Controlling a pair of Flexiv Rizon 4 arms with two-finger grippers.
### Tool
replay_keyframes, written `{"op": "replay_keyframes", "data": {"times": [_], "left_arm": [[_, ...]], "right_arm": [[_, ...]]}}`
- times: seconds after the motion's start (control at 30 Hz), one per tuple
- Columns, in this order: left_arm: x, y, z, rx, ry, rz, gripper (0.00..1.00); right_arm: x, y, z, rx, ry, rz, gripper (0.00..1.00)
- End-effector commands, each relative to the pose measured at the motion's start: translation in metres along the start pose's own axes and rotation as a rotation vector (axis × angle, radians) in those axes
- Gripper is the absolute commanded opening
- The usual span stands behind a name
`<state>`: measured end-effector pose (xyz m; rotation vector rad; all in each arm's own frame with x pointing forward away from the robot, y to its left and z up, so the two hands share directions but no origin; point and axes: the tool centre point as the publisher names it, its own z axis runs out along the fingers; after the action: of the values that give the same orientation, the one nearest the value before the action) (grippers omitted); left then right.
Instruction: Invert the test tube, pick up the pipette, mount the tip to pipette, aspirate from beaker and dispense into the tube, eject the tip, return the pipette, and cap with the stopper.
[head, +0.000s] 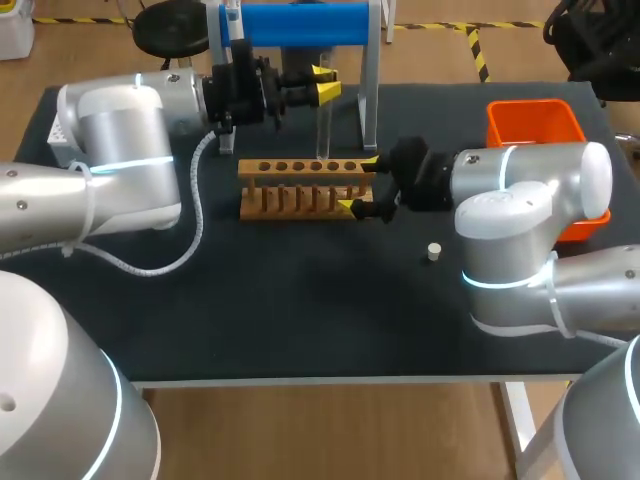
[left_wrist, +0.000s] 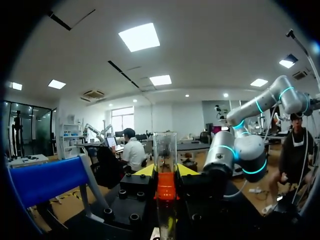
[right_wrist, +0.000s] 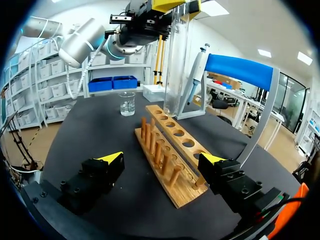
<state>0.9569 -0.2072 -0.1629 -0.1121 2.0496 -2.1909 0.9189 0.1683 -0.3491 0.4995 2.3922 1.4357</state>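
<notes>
Test tube hangs upright in the left hand, which grips its upper part. Its rounded end points down, just above the row of holes in the wooden rack. The right hand is spread open around the rack's end nearest it, gripping nothing. A slight shift to line up with a hole, then a straight descent, should seat the tube. The pipette hangs on the left side of the blue-topped stand, and the stopper rests on the bench beside the right arm.
</notes>
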Motion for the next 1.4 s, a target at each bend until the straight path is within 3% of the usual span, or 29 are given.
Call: {"op": "replay_keyframes", "data": {"times": [0.03,1.4], "left_arm": [[-0.006,0.004,0.003,0.003,0.004,-0.012,0.0],[-0.029,0.035,-0.008,0.019,-0.011,-0.012,0.0]], "right_arm": [[0.0,0.0,0.0,0.001,0.0,0.0,1.0],[0.0,0.0,0.0,0.001,0.0,0.0,1.0]]}}
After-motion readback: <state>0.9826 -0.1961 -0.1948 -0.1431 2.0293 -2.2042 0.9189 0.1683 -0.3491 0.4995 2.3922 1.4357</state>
